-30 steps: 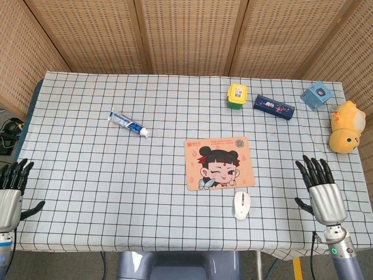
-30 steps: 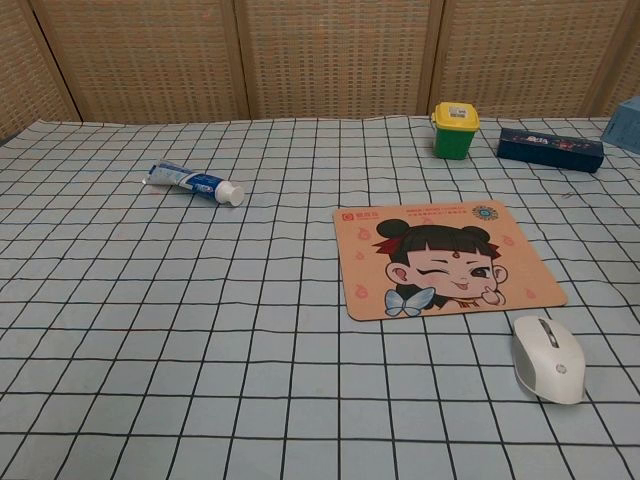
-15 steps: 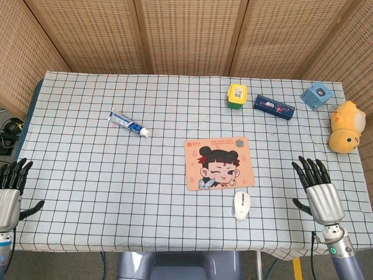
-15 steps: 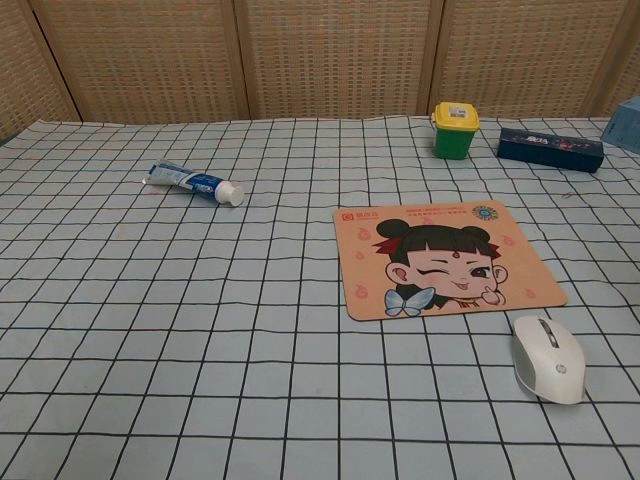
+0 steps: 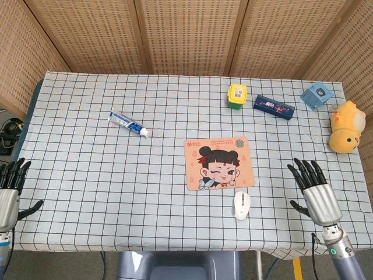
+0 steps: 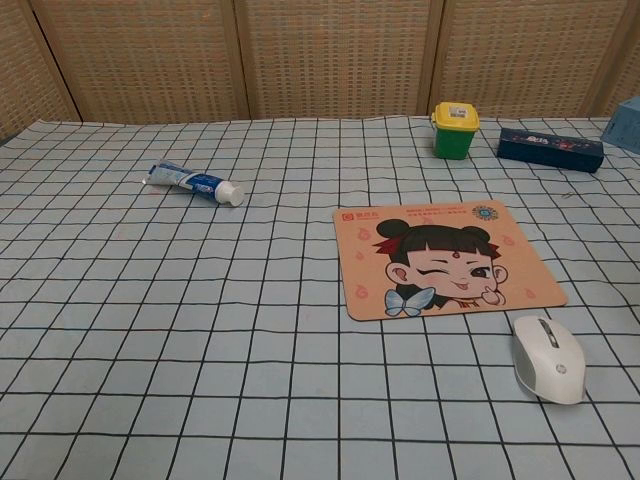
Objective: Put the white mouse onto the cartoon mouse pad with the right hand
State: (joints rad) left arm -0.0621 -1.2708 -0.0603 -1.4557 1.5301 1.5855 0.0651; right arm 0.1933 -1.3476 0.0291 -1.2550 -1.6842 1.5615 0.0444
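Observation:
The white mouse [image 5: 242, 205] [image 6: 547, 358] lies on the checked cloth just below the right corner of the cartoon mouse pad [image 5: 219, 163] [image 6: 448, 258], apart from it. My right hand [image 5: 313, 186] hovers to the right of the mouse near the table's front edge, fingers spread and empty. My left hand [image 5: 9, 193] is at the far left front edge, also open and empty. Neither hand shows in the chest view.
A toothpaste tube [image 5: 129, 123] lies left of centre. At the back right stand a yellow-green pot [image 5: 237, 96], a dark blue box [image 5: 274, 107] and a light blue box [image 5: 317, 95]. A yellow plush toy [image 5: 345, 126] sits at the right edge.
My right hand has drifted slightly left and down toward the mouse. My left hand has stayed still at the left edge. The objects have not moved.

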